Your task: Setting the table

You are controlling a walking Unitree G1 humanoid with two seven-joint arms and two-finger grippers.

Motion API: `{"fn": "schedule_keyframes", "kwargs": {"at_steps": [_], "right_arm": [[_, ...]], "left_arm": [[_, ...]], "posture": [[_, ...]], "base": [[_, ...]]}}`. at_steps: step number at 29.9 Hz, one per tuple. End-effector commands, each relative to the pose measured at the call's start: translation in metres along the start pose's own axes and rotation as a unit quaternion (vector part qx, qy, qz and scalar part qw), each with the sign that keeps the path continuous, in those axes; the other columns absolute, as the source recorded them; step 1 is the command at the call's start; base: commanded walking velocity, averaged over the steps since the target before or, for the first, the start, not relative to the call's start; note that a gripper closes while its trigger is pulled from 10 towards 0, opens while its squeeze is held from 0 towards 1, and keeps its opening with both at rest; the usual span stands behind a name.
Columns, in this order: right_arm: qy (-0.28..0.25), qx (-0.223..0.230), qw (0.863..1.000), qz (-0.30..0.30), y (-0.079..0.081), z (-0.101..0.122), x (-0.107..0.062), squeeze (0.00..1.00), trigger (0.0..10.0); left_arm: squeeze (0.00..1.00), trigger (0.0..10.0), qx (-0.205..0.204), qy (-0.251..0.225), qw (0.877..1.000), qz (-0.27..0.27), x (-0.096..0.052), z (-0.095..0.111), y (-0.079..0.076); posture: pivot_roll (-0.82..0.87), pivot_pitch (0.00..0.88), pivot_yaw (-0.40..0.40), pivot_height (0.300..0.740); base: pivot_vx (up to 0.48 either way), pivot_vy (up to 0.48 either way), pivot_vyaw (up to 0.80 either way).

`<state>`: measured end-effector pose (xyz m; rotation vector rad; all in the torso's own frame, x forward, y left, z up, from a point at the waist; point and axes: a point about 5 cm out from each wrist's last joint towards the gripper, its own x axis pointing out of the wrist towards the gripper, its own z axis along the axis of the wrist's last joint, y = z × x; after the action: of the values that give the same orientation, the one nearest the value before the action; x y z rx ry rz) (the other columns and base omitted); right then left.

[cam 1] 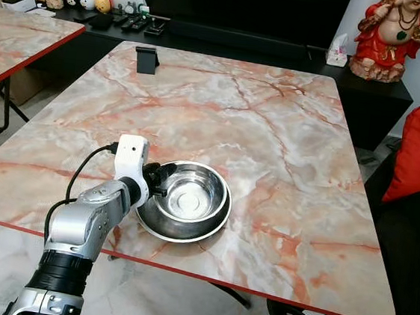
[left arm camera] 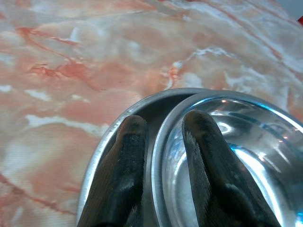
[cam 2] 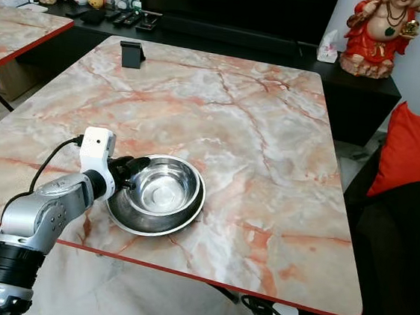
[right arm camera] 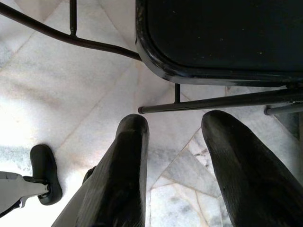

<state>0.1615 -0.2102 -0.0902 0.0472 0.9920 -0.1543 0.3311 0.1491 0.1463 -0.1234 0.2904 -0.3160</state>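
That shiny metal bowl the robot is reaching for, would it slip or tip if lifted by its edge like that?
Probably stiff: the steel bowl looks rigid. Its polished rim, between the left gripper's open fingers, may well be slippery. Held at one side, it would likely tilt. It sits in a metal plate, so it could slide.

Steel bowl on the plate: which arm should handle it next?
Left. The left gripper already has its jaws astride the rim of the steel bowl, which sits on the plate on the marble table. The right gripper hangs open over the floor.

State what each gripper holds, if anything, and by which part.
The left gripper holds nothing yet; its open fingers stand astride the steel bowl's left rim, one finger inside, one outside. The right gripper hangs open, holding nothing.
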Motion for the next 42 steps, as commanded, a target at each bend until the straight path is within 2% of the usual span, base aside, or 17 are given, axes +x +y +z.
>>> {"fn": "schedule_keyframes", "kwargs": {"at_steps": [1, 4, 7, 9, 14, 17, 25, 34, 42], "right_arm": [[0.004, 0.002, 1.0, -0.002, -0.003, -0.001, 0.0, 0.0, 10.0], [0.004, 0.001, 1.0, -0.002, -0.003, -0.001, 0.0, 0.0, 10.0], [0.003, 0.0, 1.0, -0.002, -0.003, 0.0, 0.0, 0.0, 10.0], [0.003, 0.0, 1.0, -0.002, -0.003, 0.0, 0.0, 0.0, 10.0], [0.003, 0.0, 1.0, -0.002, -0.003, 0.0, 0.0, 0.0, 10.0], [0.004, 0.0, 1.0, -0.002, -0.003, 0.0, 0.0, 0.0, 10.0], [0.005, -0.001, 1.0, -0.001, -0.002, -0.001, 0.0, 0.0, 10.0], [0.007, -0.001, 1.0, 0.001, -0.001, -0.002, 0.0, 0.0, 10.0], [0.008, -0.001, 1.0, 0.001, 0.0, -0.003, 0.0, 0.0, 10.0]], "left_arm": [[0.0, 10.0, 0.02, 0.006, 1.0, 0.009, 0.002, 0.0, 0.001], [0.0, 10.0, 0.04, -0.016, 0.999, 0.013, 0.003, 0.007, 0.0], [0.0, 10.0, 0.028, -0.04, 0.999, 0.001, 0.004, 0.015, -0.004], [0.0, 10.0, 0.02, -0.063, 0.997, -0.025, 0.003, 0.023, -0.01], [0.0, 10.0, 0.026, -0.078, 0.996, -0.039, 0.001, 0.031, -0.01], [0.0, 10.0, 0.012, -0.085, 0.994, -0.071, 0.0, 0.036, -0.014], [0.0, 10.0, 0.001, -0.04, 0.99, -0.138, -0.005, 0.027, -0.022], [0.0, 10.0, 0.014, 0.014, 0.99, -0.141, -0.008, 0.019, -0.015], [0.0, 10.0, 0.021, 0.037, 0.986, -0.16, -0.01, 0.016, -0.019]], "posture": [[0.06, 0.0, -0.052, 0.711], [0.06, 0.0, -0.052, 0.711], [0.06, 0.0, -0.053, 0.711], [0.06, 0.0, -0.052, 0.711], [0.06, 0.0, -0.052, 0.711], [0.06, 0.0, -0.052, 0.711], [0.06, 0.0, -0.047, 0.711], [0.06, 0.0, -0.041, 0.711], [0.06, 0.0, -0.04, 0.711]], "base": [[0.0, 0.0, 0.0], [0.0, 0.0, 0.0], [0.0, 0.0, 0.0], [0.0, 0.0, 0.0], [0.0, 0.0, 0.0], [0.0, 0.0, 0.0], [0.0, 0.0, 0.0], [0.0, 0.0, 0.0], [0.0, 0.0, 0.0]]}}
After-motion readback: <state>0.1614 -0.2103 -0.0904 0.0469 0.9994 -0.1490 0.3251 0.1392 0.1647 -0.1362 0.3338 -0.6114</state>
